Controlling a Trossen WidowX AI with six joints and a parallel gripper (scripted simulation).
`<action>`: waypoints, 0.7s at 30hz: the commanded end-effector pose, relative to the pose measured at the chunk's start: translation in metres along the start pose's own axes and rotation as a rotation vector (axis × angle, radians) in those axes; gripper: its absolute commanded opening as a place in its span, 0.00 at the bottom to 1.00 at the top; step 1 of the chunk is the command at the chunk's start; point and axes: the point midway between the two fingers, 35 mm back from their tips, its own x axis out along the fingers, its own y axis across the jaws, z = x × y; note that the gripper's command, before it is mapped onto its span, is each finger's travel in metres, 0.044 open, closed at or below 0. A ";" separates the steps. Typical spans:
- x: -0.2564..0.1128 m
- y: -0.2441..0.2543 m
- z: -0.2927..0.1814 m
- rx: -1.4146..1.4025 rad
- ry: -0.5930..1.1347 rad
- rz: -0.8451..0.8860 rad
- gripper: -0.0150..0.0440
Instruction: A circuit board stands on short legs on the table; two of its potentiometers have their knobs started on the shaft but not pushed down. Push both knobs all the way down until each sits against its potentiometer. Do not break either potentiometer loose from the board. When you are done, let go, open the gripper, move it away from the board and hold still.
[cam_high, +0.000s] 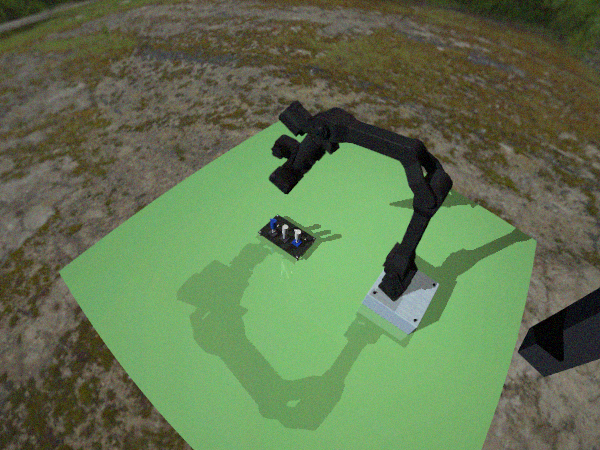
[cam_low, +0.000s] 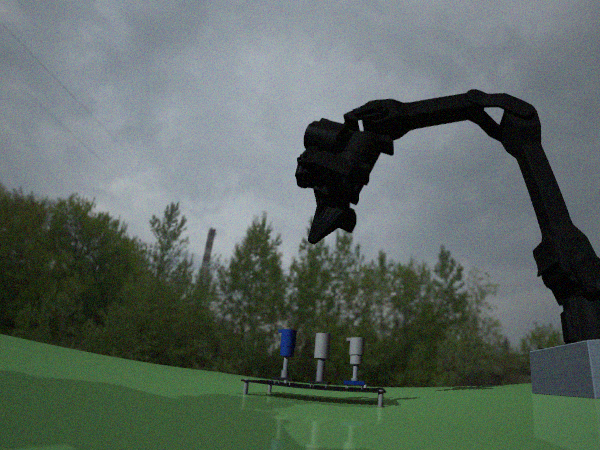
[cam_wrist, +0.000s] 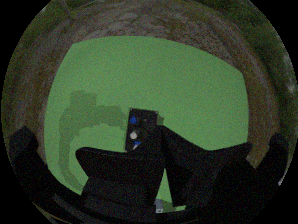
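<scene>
The dark circuit board (cam_high: 306, 243) (cam_low: 330, 386) (cam_wrist: 145, 113) stands on short legs. A blue knob (cam_high: 273, 223) (cam_low: 287, 343) (cam_wrist: 133, 120) sits high on its shaft at one end. A white knob (cam_high: 285, 229) (cam_low: 322, 345) (cam_wrist: 133, 135) is in the middle, with bare shaft below it. Another white knob (cam_high: 297, 233) (cam_low: 355, 350) is above a blue potentiometer (cam_high: 296, 243) (cam_low: 354, 383), also with shaft showing between. My gripper (cam_low: 313, 241) (cam_wrist: 159, 129) is shut and empty, pointing down well above the board. Its fingers partly cover the board's near end in the wrist view.
The green table top (cam_high: 150, 280) (cam_low: 125, 405) carries the arm's grey base block (cam_high: 407, 305) (cam_low: 565, 370) to the right of the board. A dark beam (cam_high: 560, 335) juts in at the right edge of the top view. The arm's shadow lies across the table.
</scene>
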 end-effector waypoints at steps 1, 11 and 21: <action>0.023 0.014 -0.026 -0.055 0.131 0.022 0.25; 0.058 0.042 -0.090 -0.175 0.424 0.077 0.25; 0.077 0.044 -0.100 -0.177 0.430 0.078 0.25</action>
